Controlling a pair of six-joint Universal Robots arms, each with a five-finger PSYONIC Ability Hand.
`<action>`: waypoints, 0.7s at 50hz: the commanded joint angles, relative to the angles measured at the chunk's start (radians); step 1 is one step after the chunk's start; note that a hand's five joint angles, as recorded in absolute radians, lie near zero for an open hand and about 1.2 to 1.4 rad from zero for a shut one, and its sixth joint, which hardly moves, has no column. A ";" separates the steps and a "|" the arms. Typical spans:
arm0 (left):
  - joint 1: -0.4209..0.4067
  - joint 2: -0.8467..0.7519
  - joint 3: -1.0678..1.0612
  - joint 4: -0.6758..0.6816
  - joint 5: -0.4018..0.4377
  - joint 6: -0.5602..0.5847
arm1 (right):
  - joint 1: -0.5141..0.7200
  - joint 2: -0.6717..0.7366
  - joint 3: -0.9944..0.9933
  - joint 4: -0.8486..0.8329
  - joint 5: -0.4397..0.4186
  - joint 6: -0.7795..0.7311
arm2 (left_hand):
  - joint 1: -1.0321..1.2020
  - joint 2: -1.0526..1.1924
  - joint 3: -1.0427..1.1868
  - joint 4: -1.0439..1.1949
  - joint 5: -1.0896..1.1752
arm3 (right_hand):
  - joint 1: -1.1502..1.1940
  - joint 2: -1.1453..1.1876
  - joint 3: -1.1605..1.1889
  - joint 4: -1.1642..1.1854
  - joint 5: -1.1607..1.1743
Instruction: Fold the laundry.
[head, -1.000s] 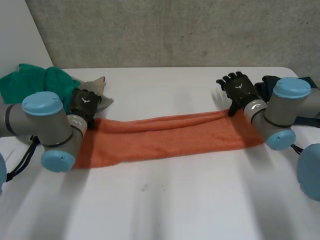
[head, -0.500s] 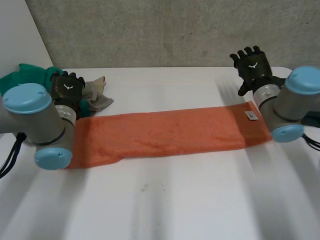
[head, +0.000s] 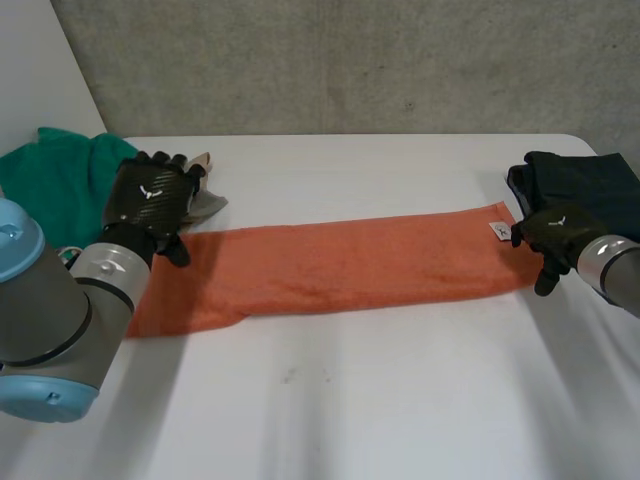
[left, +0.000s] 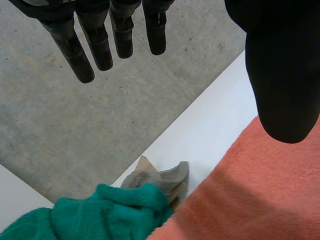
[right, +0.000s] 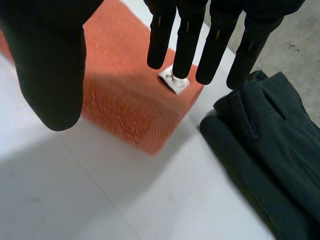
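**A:** Head view first. Any writing?

**B:** One small white label (head: 498, 231) on the far corner of the orange towel (head: 330, 265), at its right-hand end. The marks on it are too small to read.

**A:** And the towel itself?

**B:** Terry, nubby, folded into a long narrow band lying flat across the white bench (head: 350, 410). The left hand (head: 150, 195) is over its left end, just beside a crumpled grey cloth (head: 207, 200) and a heap of green cloth (head: 55, 175). The right hand (head: 555, 232) is at the labelled end, next to a folded dark garment (head: 580, 178).

**A:** Left wrist view?

**B:** The left hand (left: 282, 75) has straight fingers (left: 82, 55) spread well away from the thumb, with nothing between them. The orange towel (left: 250, 200) lies under the thumb, its loops plain to see. The green cloth (left: 100, 212) is fleecy and touches the towel's edge, and the grey cloth (left: 160, 177) peeks out behind it on the bench (left: 215, 130).

**A:** Right wrist view?

**B:** The right hand (right: 50, 70) is the same: fingers (right: 187, 40) extended, thumb wide, gripping nothing. The fingertips hang over the label (right: 174, 80) at the corner of the orange towel (right: 125, 100), and the print is still illegible. The dark garment (right: 270, 150) is smooth woven fabric with stitched seams. It lies just beside that corner on the bench (right: 75, 200).
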 joint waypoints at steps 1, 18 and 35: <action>-0.002 -0.017 0.000 0.000 -0.005 -0.008 | 0.000 0.096 -0.021 -0.072 0.004 -0.042 | -0.028 -0.019 -0.032 -0.019 -0.009 | 0.111 0.110 0.105 0.107 0.100; 0.001 0.019 -0.002 -0.002 -0.011 -0.008 | -0.180 -0.038 0.137 -0.203 0.081 -0.099 | -0.028 -0.019 -0.032 -0.019 -0.009 | 0.865 0.864 0.858 0.860 0.854; 0.018 0.088 -0.077 -0.006 -0.010 -0.012 | -0.205 -0.171 0.136 -0.218 0.090 -0.401 | -0.028 -0.019 -0.032 -0.019 -0.009 | 0.865 0.864 0.858 0.860 0.854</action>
